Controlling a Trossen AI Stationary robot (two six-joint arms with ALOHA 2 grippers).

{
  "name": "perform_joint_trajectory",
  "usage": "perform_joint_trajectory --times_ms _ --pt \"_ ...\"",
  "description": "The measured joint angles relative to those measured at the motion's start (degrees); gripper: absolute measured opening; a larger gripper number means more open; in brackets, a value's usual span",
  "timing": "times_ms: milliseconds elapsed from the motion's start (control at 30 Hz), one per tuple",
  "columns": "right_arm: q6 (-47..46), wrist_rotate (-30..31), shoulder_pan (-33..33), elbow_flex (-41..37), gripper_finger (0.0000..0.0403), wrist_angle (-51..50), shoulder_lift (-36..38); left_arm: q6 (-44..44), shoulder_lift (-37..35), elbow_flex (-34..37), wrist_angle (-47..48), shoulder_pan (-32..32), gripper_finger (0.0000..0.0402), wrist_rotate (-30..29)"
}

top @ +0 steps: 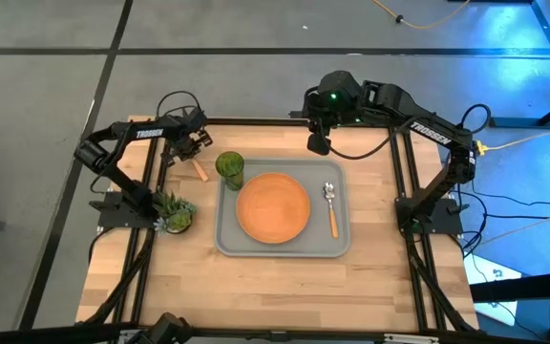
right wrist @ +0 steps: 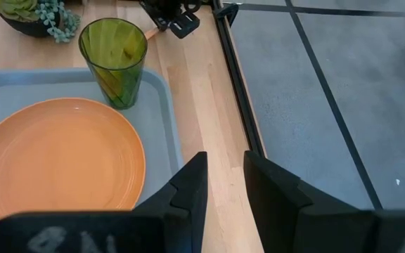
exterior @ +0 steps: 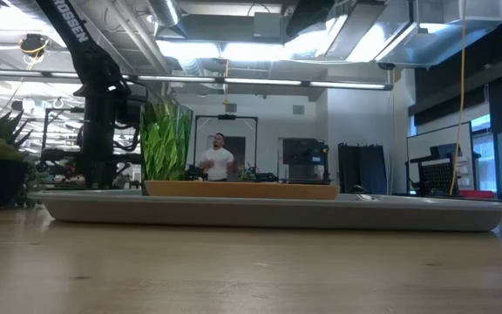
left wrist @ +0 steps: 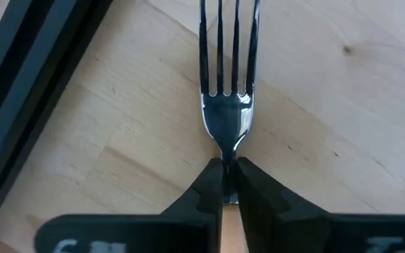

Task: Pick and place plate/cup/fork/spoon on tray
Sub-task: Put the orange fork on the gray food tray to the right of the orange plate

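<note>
The grey tray lies mid-table. On it are the orange plate, the green cup standing at the tray's far left corner, and the spoon to the right of the plate. The fork lies left of the tray, its orange handle pointing toward the near edge. My left gripper is over it, shut on the fork. My right gripper hangs open and empty over the tray's far edge; its fingers show apart in the right wrist view. My left gripper pinches the fork between its two fingers at the neck, where the silver head meets the orange handle. The fingers come from above and stand across the fork. The tines point away, past the fingertips. I cannot tell whether the fork is lifted off the wood.
A small potted plant stands left of the tray near the left arm's base. Black frame rails run along the table's left, right and far edges. Bare wood lies in front of the tray. A person stands far off in the room.
</note>
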State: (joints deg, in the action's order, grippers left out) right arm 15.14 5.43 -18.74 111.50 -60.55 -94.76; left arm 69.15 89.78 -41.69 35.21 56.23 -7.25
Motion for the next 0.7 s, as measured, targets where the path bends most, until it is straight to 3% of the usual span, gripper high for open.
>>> perform_joint_trajectory --times_ms 300,700 --pt "0.0 0.0 0.0 0.0 0.0099 0.0 0.0 -1.1 0.1 -0.1 0.0 0.0 0.0014 -0.2" --pt "-0.1 0.0 0.0 0.0 0.0099 -0.1 0.0 -9.2 0.5 -4.7 1.9 0.0 0.0014 -0.1"
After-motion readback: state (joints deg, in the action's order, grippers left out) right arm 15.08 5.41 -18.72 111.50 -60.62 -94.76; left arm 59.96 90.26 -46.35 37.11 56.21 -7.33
